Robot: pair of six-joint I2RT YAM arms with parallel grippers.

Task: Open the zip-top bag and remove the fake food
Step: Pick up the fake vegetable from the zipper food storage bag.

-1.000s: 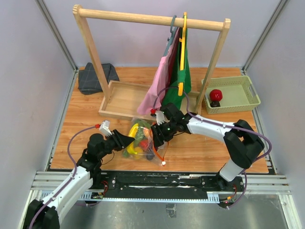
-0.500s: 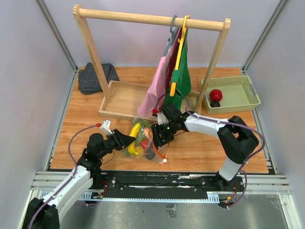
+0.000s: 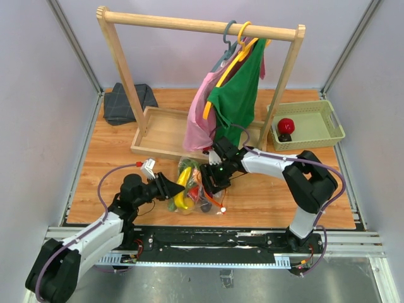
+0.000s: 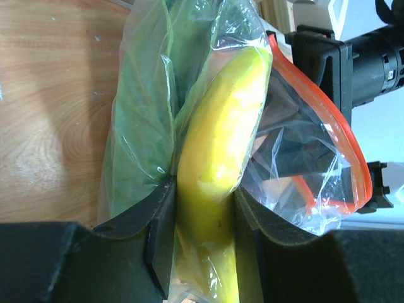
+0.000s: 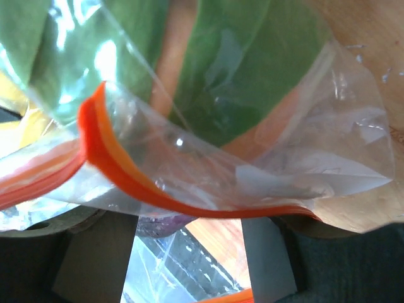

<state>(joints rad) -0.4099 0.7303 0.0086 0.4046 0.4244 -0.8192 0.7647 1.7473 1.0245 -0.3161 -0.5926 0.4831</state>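
Observation:
The clear zip-top bag (image 3: 194,188) lies at the table's front, between both arms. My left gripper (image 3: 170,187) is shut on the yellow banana (image 4: 218,151) through the bag's plastic. Green leafy pieces (image 4: 142,126) lie beside it inside the bag. The orange-red zip strip (image 4: 338,126) curves off to the right, and its white slider (image 3: 223,210) hangs toward the front edge. My right gripper (image 5: 189,252) is at the bag's right side with its fingers wide apart; the zip strip (image 5: 120,177) drapes across in front of them. A purple eggplant (image 5: 161,222) shows just behind the strip.
Behind the bag, a wooden rack (image 3: 199,26) holds hangers with a pink garment (image 3: 199,123) and a green one (image 3: 237,101), over a wooden tray (image 3: 158,129). A green basket (image 3: 315,129) at the right holds a red fruit (image 3: 286,125). A dark cloth (image 3: 126,101) lies back left.
The green garment and its hangers have swung up to the right. My left gripper has shifted right with the banana. The right gripper's fingers have spread wider.

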